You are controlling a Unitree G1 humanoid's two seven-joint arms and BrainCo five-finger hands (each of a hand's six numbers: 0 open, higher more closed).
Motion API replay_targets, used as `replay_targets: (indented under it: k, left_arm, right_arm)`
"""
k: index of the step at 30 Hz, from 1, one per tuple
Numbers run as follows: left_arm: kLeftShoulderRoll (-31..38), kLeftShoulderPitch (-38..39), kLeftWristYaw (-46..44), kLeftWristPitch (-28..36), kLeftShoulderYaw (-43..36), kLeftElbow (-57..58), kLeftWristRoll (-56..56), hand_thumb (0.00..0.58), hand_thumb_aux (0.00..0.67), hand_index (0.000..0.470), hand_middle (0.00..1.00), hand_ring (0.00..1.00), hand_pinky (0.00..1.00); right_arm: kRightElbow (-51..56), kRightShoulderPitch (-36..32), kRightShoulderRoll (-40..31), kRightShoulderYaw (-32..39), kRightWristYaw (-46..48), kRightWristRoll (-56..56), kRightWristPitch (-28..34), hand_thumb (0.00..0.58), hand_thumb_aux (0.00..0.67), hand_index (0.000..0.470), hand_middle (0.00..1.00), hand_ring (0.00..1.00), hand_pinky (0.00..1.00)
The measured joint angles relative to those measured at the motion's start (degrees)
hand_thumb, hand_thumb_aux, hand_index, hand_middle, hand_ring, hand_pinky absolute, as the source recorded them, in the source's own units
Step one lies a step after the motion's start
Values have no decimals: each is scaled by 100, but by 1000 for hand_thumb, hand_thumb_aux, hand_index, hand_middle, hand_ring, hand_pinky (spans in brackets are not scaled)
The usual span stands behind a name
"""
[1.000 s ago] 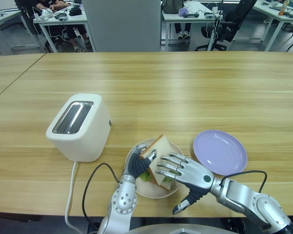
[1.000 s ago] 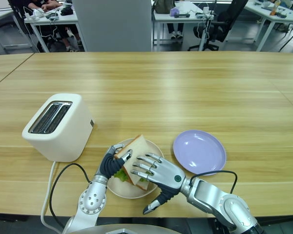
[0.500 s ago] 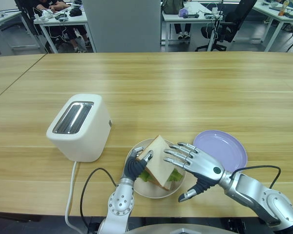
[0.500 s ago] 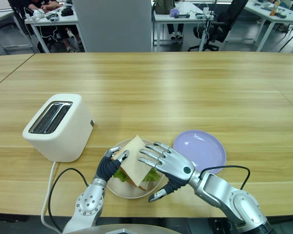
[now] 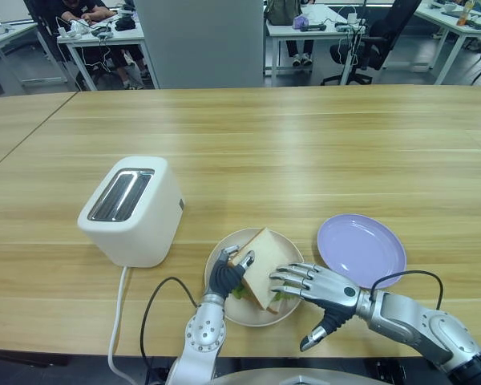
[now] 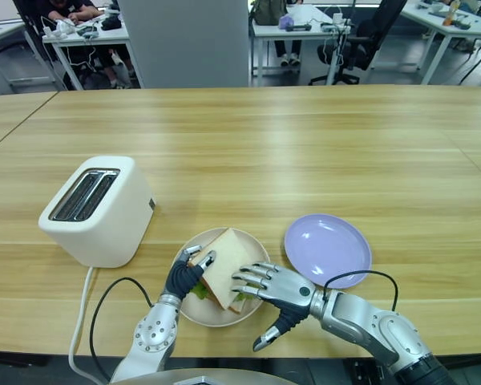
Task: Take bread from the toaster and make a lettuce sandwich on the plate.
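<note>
Two plates and a toaster are set out on the wooden table (image 5: pixel 305 152). Farthest left, the white toaster (image 5: pixel 130 210) is seen upright with its slots facing up, and a white cord (image 5: pixel 115 321) is trailed from its near side toward the table's front edge. Just right of it, the beige plate (image 5: pixel 282 239) is placed near the front edge, with the sandwich (image 5: pixel 260 261) lying on it. The top slice is tilted, and green lettuce (image 6: pixel 198 291) is glimpsed under its near left edge. The left hand (image 5: pixel 223 274) is raised from below at the plate's left side, its fingers curled and clamped on the sandwich's left edge. The right hand (image 5: pixel 319 285) is held at the plate's near right rim, with its fingers spread apart and their tips laid against the sandwich's right near corner, nothing being gripped. Farthest right, the purple plate (image 5: pixel 361 249) is set just beside the beige one, behind the right forearm.
</note>
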Motion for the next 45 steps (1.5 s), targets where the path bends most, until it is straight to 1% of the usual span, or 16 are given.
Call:
replay_targets:
  k: [6, 10, 11, 12, 13, 14, 15, 16, 19, 21, 22, 24, 34, 43, 44, 45]
  left_arm:
    - [104, -168, 216, -28, -123, 273, 502, 580, 670, 460, 1000, 1000, 1000]
    - [555, -373, 310, 0, -389, 456, 1358, 580, 670, 460, 1000, 1000, 1000]
    - [746, -427, 323, 52, -500, 479, 1699, 487, 402, 276, 988, 988, 988]
    - [901, -467, 322, 103, -576, 487, 1962, 136, 84, 58, 839, 839, 839]
    - [1055, -504, 310, 191, -668, 486, 2293, 136, 84, 58, 839, 839, 839]
    - [1232, -512, 262, 300, -739, 483, 2659, 0, 0, 0, 718, 718, 718]
    - [1368, -514, 203, 369, -795, 476, 2913, 0, 0, 0, 549, 549, 549]
    - [1532, -506, 98, 461, -867, 470, 3200, 0, 0, 0, 471, 471, 471]
    - [1869, -470, -193, 618, -814, 127, 3785, 0, 0, 0, 384, 384, 384]
    - [2147, -383, -408, 657, -629, -421, 4062, 0, 0, 0, 118, 118, 118]
    - [2277, -347, -505, 673, -418, -724, 4174, 0, 0, 0, 118, 118, 118]
    - [2556, -194, -785, 702, 126, -1337, 4300, 0, 0, 0, 4, 4, 4]
    - [3165, 56, -1490, 322, 2761, -2630, 3414, 0, 0, 0, 0, 0, 0]
    - [3017, -138, -1847, -437, 2904, -2635, 2289, 0, 0, 0, 0, 0, 0]
    - [3010, -138, -1900, -502, 2878, -2610, 2220, 27, 16, 11, 0, 0, 0]
    - [3002, -132, -1956, -575, 2847, -2563, 2138, 201, 129, 88, 98, 98, 98]
  right_arm:
    - [133, -308, 2, 180, 192, -141, -33, 0, 0, 0, 0, 0, 0]
    - [132, -443, -6, 261, 436, -179, -3, 0, 0, 0, 0, 0, 0]
    - [131, -483, -6, 282, 496, -182, 8, 0, 0, 0, 0, 0, 0]
    - [131, -523, -6, 305, 550, -187, 10, 0, 0, 0, 0, 0, 0]
    - [132, -568, -6, 341, 604, -188, 19, 0, 0, 0, 0, 0, 0]
    - [133, -628, -6, 389, 666, -188, 23, 0, 0, 0, 0, 0, 0]
    - [133, -646, -5, 414, 712, -187, 29, 0, 0, 0, 0, 0, 0]
    - [133, -682, -1, 452, 746, -187, 37, 0, 0, 0, 0, 0, 0]
    - [146, -765, 1, 540, 841, -186, 71, 0, 0, 0, 0, 0, 0]
    - [174, -846, 2, 611, 888, -184, 100, 0, 0, 0, 0, 0, 0]
    - [195, -860, 2, 628, 892, -181, 113, 0, 0, 0, 0, 0, 0]
    - [236, -907, 1, 659, 913, -173, 129, 0, 0, 0, 0, 0, 0]
    - [831, -1639, 235, 992, 948, -232, 167, 0, 0, 0, 0, 0, 0]
    - [2509, -2864, 888, 1210, 128, -755, 719, 0, 0, 0, 0, 0, 0]
    - [2571, -2878, 912, 1182, 54, -734, 756, 0, 0, 0, 0, 0, 0]
    - [2608, -2872, 931, 1148, -34, -652, 772, 0, 0, 0, 0, 0, 0]
